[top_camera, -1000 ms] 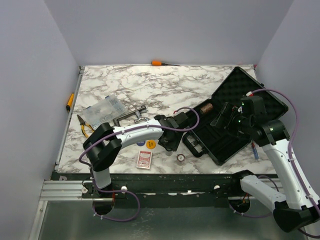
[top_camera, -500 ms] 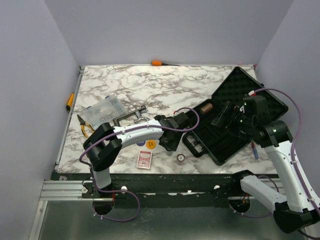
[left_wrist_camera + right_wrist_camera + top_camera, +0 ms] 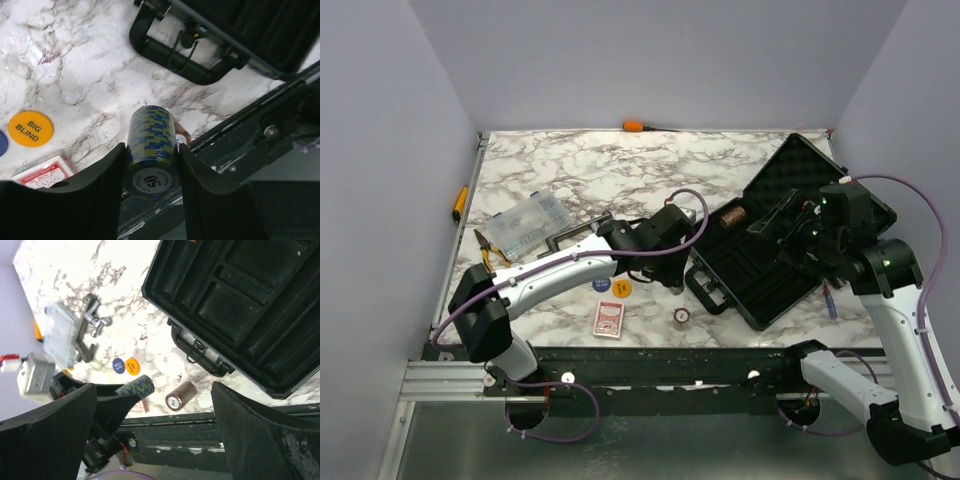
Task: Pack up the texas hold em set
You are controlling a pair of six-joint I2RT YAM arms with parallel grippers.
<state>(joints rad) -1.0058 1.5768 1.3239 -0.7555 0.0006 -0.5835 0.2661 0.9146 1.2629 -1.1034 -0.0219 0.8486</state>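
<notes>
The black case (image 3: 760,275) lies open at the right, its foam lid (image 3: 820,180) leaning back, with a brown chip stack (image 3: 732,215) in its tray. My left gripper (image 3: 672,272) is shut on a blue-and-yellow chip stack (image 3: 151,152) and holds it above the table, just left of the case handle (image 3: 175,52). Another brown chip stack (image 3: 680,316) lies on the table. It also shows in the right wrist view (image 3: 180,396). The red-backed deck (image 3: 608,319), blue disc (image 3: 601,285) and orange disc (image 3: 621,288) lie near the front edge. My right gripper (image 3: 782,228) is open and empty above the case.
A clear plastic box (image 3: 525,222), a grey metal clamp (image 3: 582,232) and pliers (image 3: 485,250) lie at the left. An orange-handled screwdriver (image 3: 635,126) lies at the back edge. The table's front edge runs just below the deck.
My left arm has stretched out and its wrist has swung up and right, toward the case. My right gripper has risen a little over the case.
</notes>
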